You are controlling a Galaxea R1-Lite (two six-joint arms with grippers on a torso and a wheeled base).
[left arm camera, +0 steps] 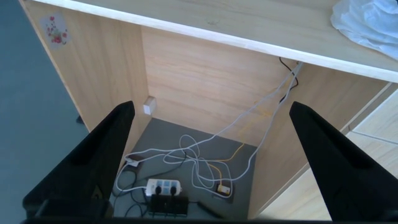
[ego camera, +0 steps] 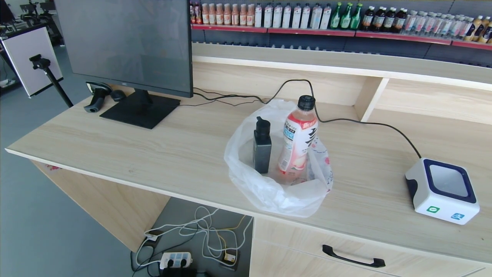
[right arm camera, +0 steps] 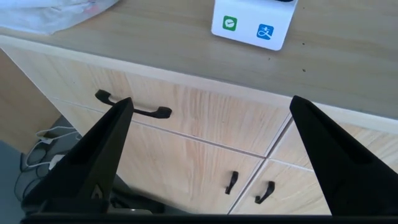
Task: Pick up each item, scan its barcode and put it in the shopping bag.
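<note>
A translucent white shopping bag (ego camera: pixel 269 188) sits open on the wooden counter. Inside it stand a pink drink bottle (ego camera: pixel 298 140) with a black cap and a dark pump bottle (ego camera: pixel 262 148), both upright. The white and blue barcode scanner (ego camera: pixel 442 190) rests at the counter's right, its cable running back to the rear. My left gripper (left arm camera: pixel 211 165) hangs open below the counter's front edge, over the floor cables. My right gripper (right arm camera: pixel 208 165) is open too, held in front of the drawer fronts beneath the scanner (right arm camera: pixel 253 22). A corner of the bag (left arm camera: pixel 367 25) shows on the countertop.
A monitor (ego camera: pixel 127 46) on its stand occupies the counter's back left, with a handheld scanner (ego camera: pixel 96 100) beside it. A raised wooden ledge runs along the back. A power strip (ego camera: pixel 175 260) and tangled cables lie on the floor under the counter. A drawer handle (ego camera: pixel 353 258) faces front.
</note>
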